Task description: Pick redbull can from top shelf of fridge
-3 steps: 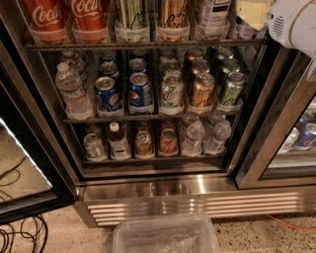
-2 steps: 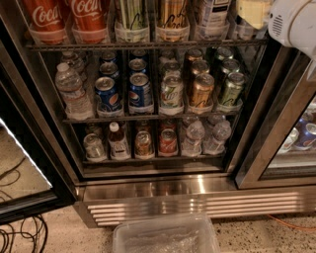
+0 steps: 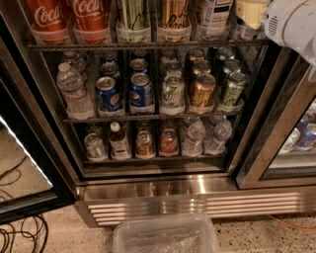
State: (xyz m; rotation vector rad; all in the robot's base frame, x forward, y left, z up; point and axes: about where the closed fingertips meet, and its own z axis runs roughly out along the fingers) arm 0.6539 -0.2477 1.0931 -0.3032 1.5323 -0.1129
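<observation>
The fridge (image 3: 158, 190) stands open in front of me, with a steel frame and a louvred grille at its base. The top shelf (image 3: 148, 45) is the highest wire rack in view, fronted by clear trays. On it stand two red Coca-Cola cans (image 3: 66, 17), a green-striped can (image 3: 133, 15), a gold can (image 3: 173, 15) and a white bottle (image 3: 215, 12). I see no redbull can; the tops of the items on that shelf are cut off. A white arm housing (image 3: 291, 24) shows at the top right in front of the shelf's right end. My gripper is out of view.
The middle rack holds a water bottle (image 3: 74, 91), blue Pepsi cans (image 3: 140, 91) and green and gold cans. The lowest rack holds small bottles and cans. The open door (image 3: 29, 163) is at left, a second cooler (image 3: 296, 138) at right. A clear plastic bin (image 3: 165, 237) and cables (image 3: 19, 237) lie on the floor.
</observation>
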